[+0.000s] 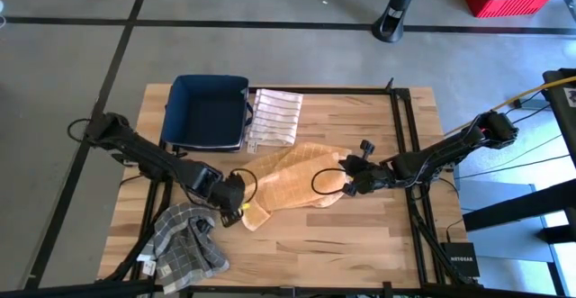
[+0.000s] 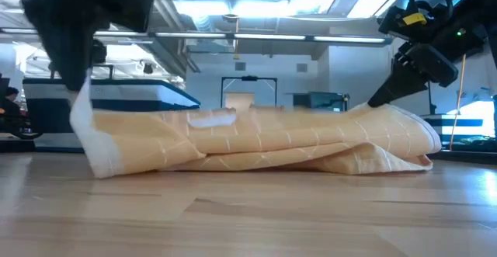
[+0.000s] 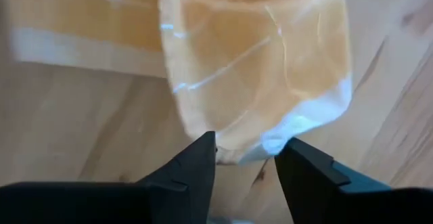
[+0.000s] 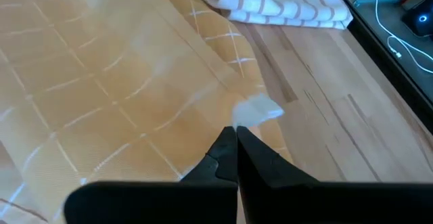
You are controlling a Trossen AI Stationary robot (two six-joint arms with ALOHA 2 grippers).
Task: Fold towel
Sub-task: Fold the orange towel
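Note:
An orange towel (image 1: 297,176) with thin pale lines lies folded over itself in the middle of the wooden table (image 1: 360,244). My left gripper (image 1: 236,199) is at the towel's near-left corner, pointing steeply down. In the left wrist view it (image 3: 247,163) is open, with the white-hemmed corner (image 3: 298,122) between the fingertips. In the low view that corner (image 2: 85,125) stands up off the table toward the gripper. My right gripper (image 1: 349,186) is shut at the towel's right end, low over the folded layers (image 2: 388,133). My left gripper's open fingers (image 3: 203,163) stand on either side of the towel's raised near-left corner; I cannot tell whether they touch it. My right gripper pinches the towel's right end beside a white hem corner (image 4: 260,110) that sticks out past the shut fingertips. The fingers slant down from the table's right. The towel under them rests on its own lower layers.
A dark blue bin (image 1: 211,111) stands at the far left, with a folded white striped towel (image 1: 274,118) beside it. A grey checked cloth (image 1: 184,239) lies crumpled at the near left corner. Black frame rails (image 1: 400,127) run along the table's right side.

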